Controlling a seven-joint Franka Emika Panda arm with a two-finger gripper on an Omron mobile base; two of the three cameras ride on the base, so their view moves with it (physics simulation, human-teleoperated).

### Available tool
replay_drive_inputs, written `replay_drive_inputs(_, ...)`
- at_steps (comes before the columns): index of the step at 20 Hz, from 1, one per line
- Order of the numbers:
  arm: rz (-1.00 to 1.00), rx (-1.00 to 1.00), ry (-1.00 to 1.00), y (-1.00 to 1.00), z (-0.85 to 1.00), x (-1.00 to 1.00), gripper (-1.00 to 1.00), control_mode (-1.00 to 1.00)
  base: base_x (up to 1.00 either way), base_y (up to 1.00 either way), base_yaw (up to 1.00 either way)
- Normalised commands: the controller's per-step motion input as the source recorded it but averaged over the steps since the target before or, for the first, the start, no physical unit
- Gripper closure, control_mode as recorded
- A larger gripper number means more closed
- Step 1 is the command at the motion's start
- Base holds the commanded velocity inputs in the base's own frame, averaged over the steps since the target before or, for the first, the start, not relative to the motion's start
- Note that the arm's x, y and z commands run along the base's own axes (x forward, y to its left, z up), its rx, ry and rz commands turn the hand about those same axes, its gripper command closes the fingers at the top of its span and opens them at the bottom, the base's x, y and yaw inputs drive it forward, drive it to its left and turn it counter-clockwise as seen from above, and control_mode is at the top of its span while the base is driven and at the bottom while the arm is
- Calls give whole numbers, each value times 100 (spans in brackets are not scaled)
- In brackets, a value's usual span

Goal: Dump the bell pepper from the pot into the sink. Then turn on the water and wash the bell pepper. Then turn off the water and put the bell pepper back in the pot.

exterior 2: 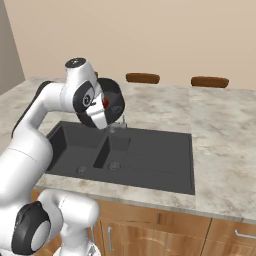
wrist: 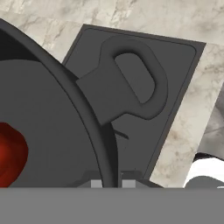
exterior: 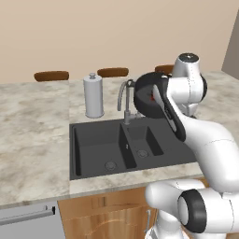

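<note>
pot (exterior: 145,93): dark grey, inside and rim alike. pepper (wrist: 11,153): bright red, shading darker at its edges. sink (exterior: 93,140): matte black, both bowls. counter (exterior: 32,140): beige-grey marbled stone pattern. faucet (exterior: 124,100): grey metal. canister (exterior: 93,96): silver. wall (exterior: 93,32): plain tan. cabinets (exterior 2: 165,232): orange-brown wood. chair backs (exterior: 51,75): dark brown.

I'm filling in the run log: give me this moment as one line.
phase: dumping | gripper: shut on pot rim | pot: tipped over sink | bell pepper: inside pot | water: off
</note>
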Motion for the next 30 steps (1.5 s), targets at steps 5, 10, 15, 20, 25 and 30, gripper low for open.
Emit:
replay_drive_inputs(5,0,0,9,7,75,74,100,-100,0,0,0)
replay_drive_inputs(10,0,0,26,34,86,74,100,-100,0,0,0)
replay_drive_inputs(15,3,0,22,32,11,78,100,-100,0,0,0)
replay_drive_inputs(20,0,0,16,9,-20,68,100,-100,0,0,0)
replay_drive_inputs(25,0,0,1,5,-7,42,100,-100,0,0,0)
replay_drive_inputs(30,0,0,-5,11,-4,31,100,-100,0,0,0)
